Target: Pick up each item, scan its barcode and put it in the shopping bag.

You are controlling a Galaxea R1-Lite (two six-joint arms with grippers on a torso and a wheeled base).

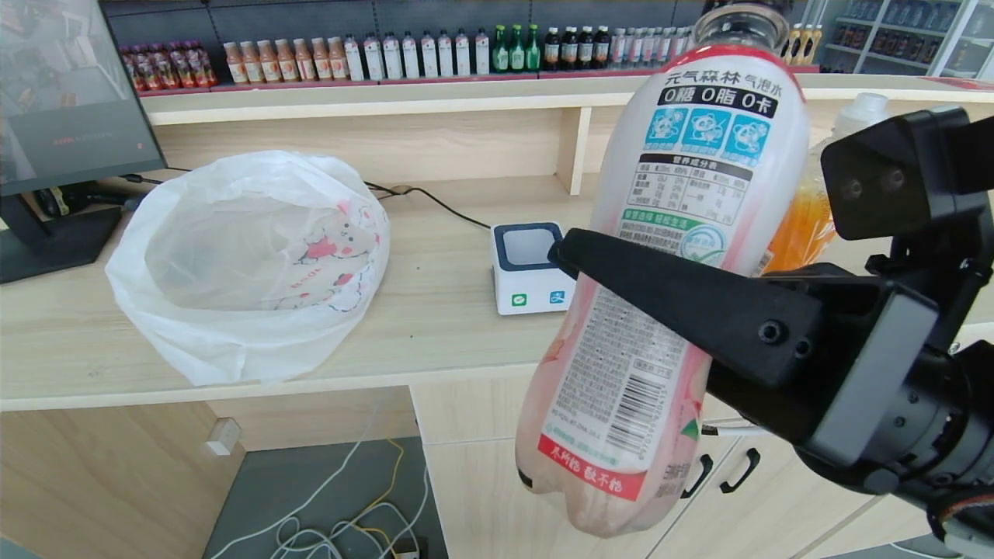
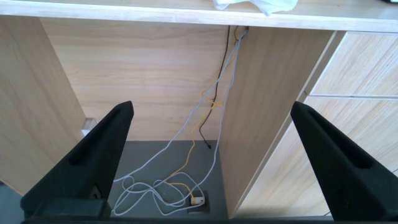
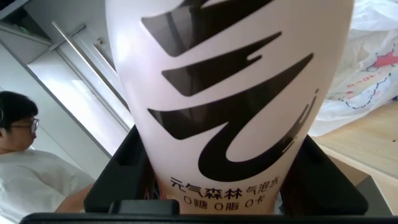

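A tall pink-and-white drink bottle hangs tilted in the air, close to the head camera, its barcode facing me low on the label. My right gripper is shut on the bottle's waist; one black finger crosses its front. In the right wrist view the bottle stands between the gripper's two fingers. The white scanner box sits on the counter just behind the bottle. The white shopping bag lies open-mouthed on the counter to the left. My left gripper hangs open below the counter edge, holding nothing.
An orange drink bottle stands on the wooden counter behind the held one. A monitor stands at the far left. Loose cables lie on the floor under the counter, beside cabinet doors.
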